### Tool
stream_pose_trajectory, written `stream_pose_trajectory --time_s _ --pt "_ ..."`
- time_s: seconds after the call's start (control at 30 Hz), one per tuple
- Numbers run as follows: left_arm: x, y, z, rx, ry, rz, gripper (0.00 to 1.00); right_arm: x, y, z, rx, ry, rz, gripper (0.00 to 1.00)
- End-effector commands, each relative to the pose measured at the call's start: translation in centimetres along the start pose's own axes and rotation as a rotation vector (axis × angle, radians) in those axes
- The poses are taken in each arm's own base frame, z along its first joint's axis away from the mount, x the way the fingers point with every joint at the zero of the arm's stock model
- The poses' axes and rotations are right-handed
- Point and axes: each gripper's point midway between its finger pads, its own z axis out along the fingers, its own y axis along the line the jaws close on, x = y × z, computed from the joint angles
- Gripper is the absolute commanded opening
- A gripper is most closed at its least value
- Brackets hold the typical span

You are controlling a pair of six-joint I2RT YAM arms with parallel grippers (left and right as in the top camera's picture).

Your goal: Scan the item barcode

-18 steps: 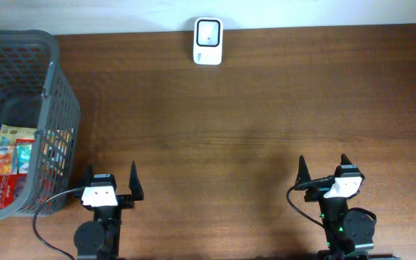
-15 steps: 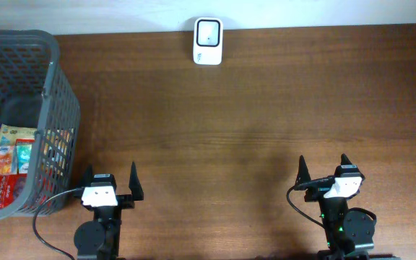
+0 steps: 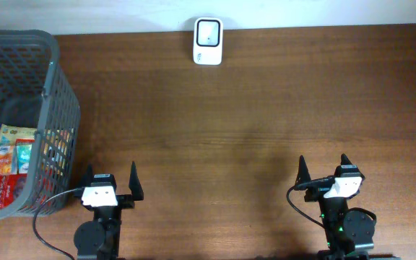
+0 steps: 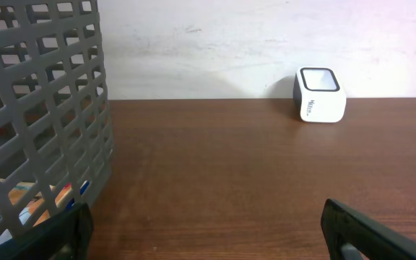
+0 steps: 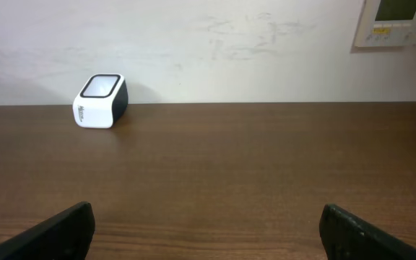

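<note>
A white barcode scanner (image 3: 208,42) with a dark window stands at the table's far edge by the wall; it also shows as the scanner (image 4: 319,95) in the left wrist view and the scanner (image 5: 100,101) in the right wrist view. Colourful packaged items (image 3: 9,162) lie inside the grey mesh basket (image 3: 53,87) at the left. My left gripper (image 3: 111,182) rests open at the near edge, just right of the basket, holding nothing. My right gripper (image 3: 323,170) is open and empty at the near right.
The basket wall (image 4: 42,108) fills the left of the left wrist view, with packets showing through the mesh. A wall panel (image 5: 399,22) hangs at the upper right. Bare brown tabletop (image 3: 251,123) lies between grippers and scanner.
</note>
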Motion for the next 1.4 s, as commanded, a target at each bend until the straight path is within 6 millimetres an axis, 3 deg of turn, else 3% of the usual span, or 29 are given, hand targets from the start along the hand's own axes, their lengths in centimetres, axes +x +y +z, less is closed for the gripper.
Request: stream_pose_trajectory --time_s 0.0,1.2,1.27,1.3,1.33,1.37 --pt "0.1 -0.3 0.0 0.019 -0.001 0.016 0.99 0.3 -0.1 0.0 0.002 0.006 0.011 0.99" --pt "0.1 -0.3 0.0 0.019 -0.001 0.016 0.99 0.3 -0.1 0.0 0.003 0.006 0.011 0.98" --pt "-0.1 0.6 0.0 -0.036 -0.008 0.039 0.99 0.3 -0.1 0.0 0.003 0.006 0.011 0.98" --pt "-0.6 0.5 0.0 -0.034 -0.027 0.036 0.99 0.3 -0.1 0.0 0.003 0.006 0.011 0.98" --pt "-1.5 -0.8 -0.1 0.045 -0.068 0.032 0.99 0.3 -0.1 0.0 0.003 0.006 0.011 0.98" --pt "-3.8 -2.1 -0.5 0.121 -0.163 0.035 0.99 0.3 -0.1 0.0 0.003 0.006 0.011 0.98"
